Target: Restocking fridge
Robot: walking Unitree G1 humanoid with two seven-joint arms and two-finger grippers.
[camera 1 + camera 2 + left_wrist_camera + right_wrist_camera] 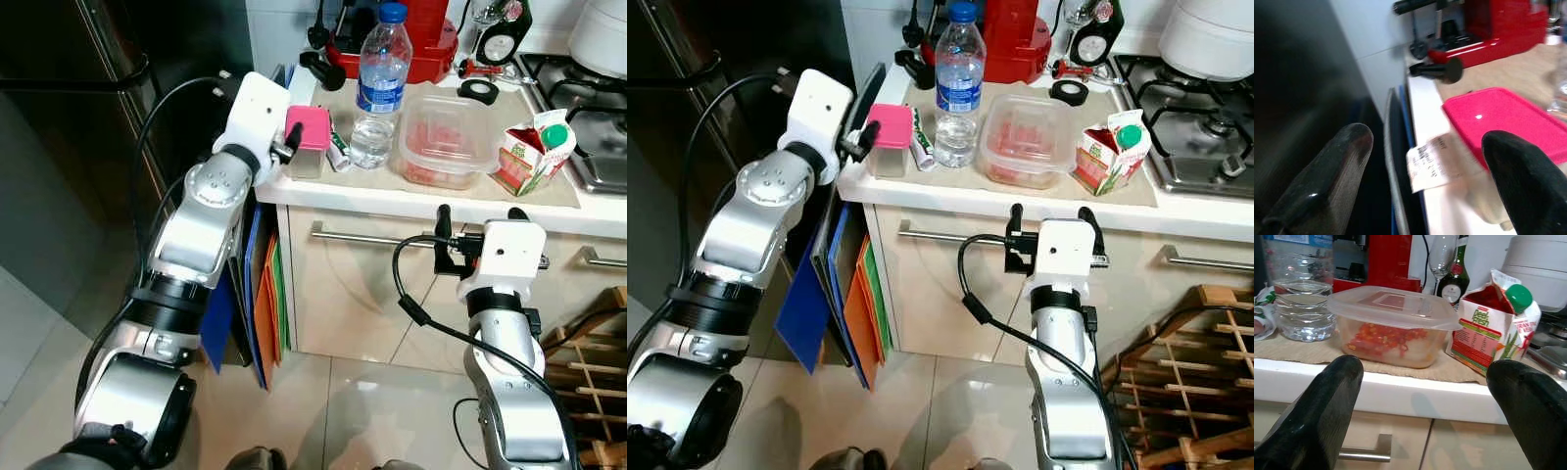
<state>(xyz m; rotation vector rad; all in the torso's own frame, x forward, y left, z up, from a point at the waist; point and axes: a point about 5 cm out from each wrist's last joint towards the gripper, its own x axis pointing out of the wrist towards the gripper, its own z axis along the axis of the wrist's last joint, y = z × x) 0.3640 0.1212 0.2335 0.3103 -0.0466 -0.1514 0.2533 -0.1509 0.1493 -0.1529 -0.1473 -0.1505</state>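
At the left end of the table [411, 201], the left pincer [291, 147] is raised to the pink-lidded container [308, 140] that stands on the corner. In the left wrist view its two black fingers [1327, 171] are spread, one coming in over the pink lid and the other out past the table's edge; whether either touches the tub I cannot tell. This looks like the reach for the first item to go into the fridge [88, 127], whose dark door stands just to the robot's left. The next move, I judge, calls for shifting the pincer sideways so that the tub sits between both fingers, then closing on its clear body below the lid.

The right pincer [476, 217] is held in front of the table edge, a little above the height of the table top, fingers spread and holding nothing, pointed at the lidded food tub [1393, 325] and the red-and-white juice carton [1496, 328].

Close beside the pink container lie a small tube [338, 152] and the water bottle [378, 88], which could be knocked in a wide sweep. A red coffee machine [416, 34] stands behind, and a hob [588, 108] to the right. Coloured boards [265, 294] stand wedged between fridge and cupboard, just under the left arm.
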